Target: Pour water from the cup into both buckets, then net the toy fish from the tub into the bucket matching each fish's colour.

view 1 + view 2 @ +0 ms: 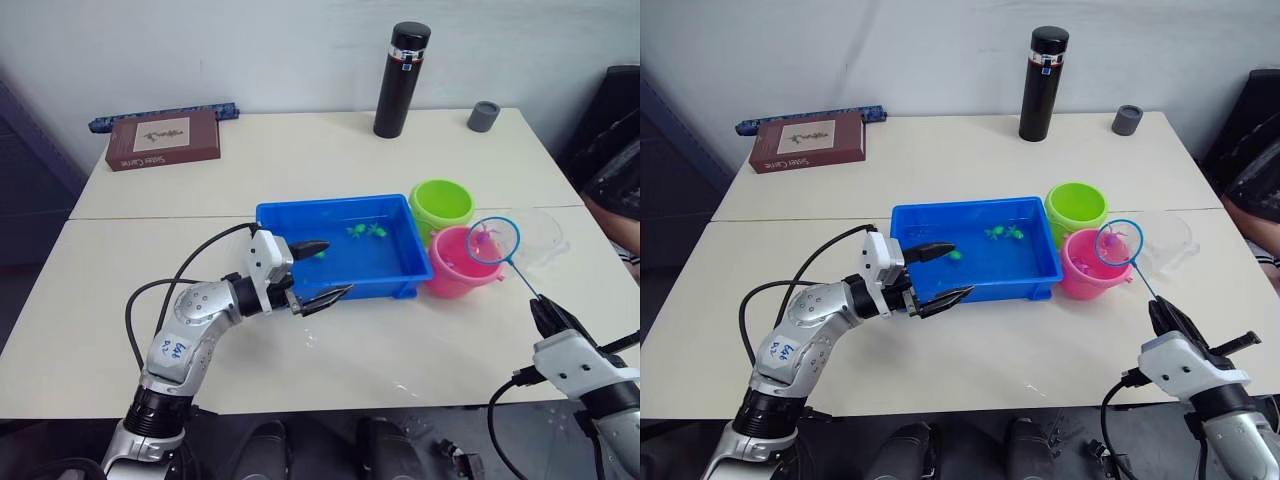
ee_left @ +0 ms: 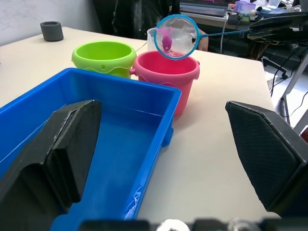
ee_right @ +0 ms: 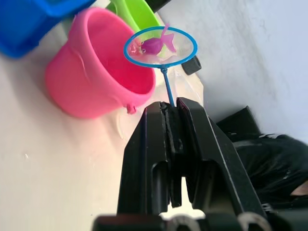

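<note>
The blue tub (image 1: 330, 206) holds water with green toy fish (image 1: 366, 231) at its far side. My left gripper (image 1: 337, 268) is open and straddles the tub's front wall near its left corner. To the tub's right stand the green bucket (image 1: 441, 203) and the pink bucket (image 1: 455, 272). My right gripper (image 1: 548, 312) is shut on the thin handle of a blue-ringed net (image 1: 493, 241). The net hangs over the pink bucket's rim with a pink fish (image 3: 155, 45) in it. The clear cup (image 1: 546, 232) stands just right of the pink bucket.
A tall black flask (image 1: 401, 80) and a small grey cup (image 1: 484, 116) stand at the table's far right. A brown book (image 1: 164, 139) lies at the far left. Water drops glisten on the table in front of the tub. A person sits past the right edge (image 1: 618, 185).
</note>
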{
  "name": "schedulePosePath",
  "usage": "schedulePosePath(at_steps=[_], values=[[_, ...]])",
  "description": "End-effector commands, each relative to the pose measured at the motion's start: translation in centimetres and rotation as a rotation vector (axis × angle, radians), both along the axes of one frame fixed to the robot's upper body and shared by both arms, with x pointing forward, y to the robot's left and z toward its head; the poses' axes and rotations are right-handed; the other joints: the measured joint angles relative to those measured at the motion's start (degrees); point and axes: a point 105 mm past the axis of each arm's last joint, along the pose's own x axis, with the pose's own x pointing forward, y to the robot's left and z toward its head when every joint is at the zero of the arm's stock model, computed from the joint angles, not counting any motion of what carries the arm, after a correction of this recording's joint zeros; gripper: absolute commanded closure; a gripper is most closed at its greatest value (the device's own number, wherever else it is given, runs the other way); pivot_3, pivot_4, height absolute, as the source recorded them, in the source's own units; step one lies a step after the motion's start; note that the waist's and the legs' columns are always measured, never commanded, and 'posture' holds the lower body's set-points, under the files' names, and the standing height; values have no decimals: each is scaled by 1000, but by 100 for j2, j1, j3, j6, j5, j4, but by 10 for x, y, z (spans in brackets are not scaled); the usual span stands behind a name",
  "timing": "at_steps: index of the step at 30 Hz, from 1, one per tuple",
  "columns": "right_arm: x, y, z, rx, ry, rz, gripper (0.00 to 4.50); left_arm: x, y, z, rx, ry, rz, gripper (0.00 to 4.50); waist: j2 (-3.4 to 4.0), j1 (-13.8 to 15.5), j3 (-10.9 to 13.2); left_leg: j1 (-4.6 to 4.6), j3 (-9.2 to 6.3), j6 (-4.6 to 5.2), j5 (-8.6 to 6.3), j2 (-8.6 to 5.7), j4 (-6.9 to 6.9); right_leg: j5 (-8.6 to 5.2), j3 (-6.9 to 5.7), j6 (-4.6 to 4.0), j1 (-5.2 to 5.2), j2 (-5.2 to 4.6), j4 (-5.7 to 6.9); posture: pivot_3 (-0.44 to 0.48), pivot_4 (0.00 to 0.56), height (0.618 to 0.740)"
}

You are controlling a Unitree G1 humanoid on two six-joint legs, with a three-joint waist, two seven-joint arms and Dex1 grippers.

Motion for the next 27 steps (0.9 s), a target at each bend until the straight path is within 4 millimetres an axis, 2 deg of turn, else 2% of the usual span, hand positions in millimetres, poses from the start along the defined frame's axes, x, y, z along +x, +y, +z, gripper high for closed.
schedulePosePath(at_steps=[1, 9, 16, 18, 21, 23, 27], values=[[-1, -9, 11, -112, -64, -13, 4500, -5, -3, 7, -9, -40, -10, 39, 0, -22, 0, 8, -1, -1, -1, 2, -3, -1, -2, -2, 11, 1, -7, 0, 150, 740], [9, 0, 13, -291, -108, 79, 4500, -5, -2, 7, -10, -41, 0, 39, 0, -46, 0, 7, -3, -1, 0, 2, -1, -2, -2, -4, 11, 0, -7, 0, 150, 740], [17, -8, 19, -301, -125, 57, 4500, -5, -1, 7, -12, -40, 12, 39, 0, -47, 0, 6, -3, -1, 0, 0, 0, 0, -1, 0, 12, -1, -7, 0, 150, 740], [24, -5, 36, -220, -176, 57, 4500, -4, 1, 6, -11, -38, 28, 39, 0, -57, 0, 6, -3, -1, 0, 0, 1, 1, -1, 2, 13, -2, -7, 0, 150, 740], [36, 12, 62, -53, -228, 111, 4500, -1, 6, 6, -10, -41, 68, 39, 1, -101, 0, 12, 1, 0, 0, 6, 4, 4, 6, 6, 12, -3, -6, 0, 150, 740], [41, 21, 68, 20, -218, 142, 4500, 2, 9, 5, -7, -40, 100, 39, 1, -74, 0, 19, -1, -1, 1, 7, 3, 4, 8, 6, 14, 1, 2, 0, 150, 740], [59, 54, 83, 239, -190, 238, 4500, 9, 19, -2, 8, -9, 207, 39, 2, -53, 0, 13, -12, -7, 4, 8, 2, 1, 0, -1, 12, 6, 12, 0, 150, 740]])
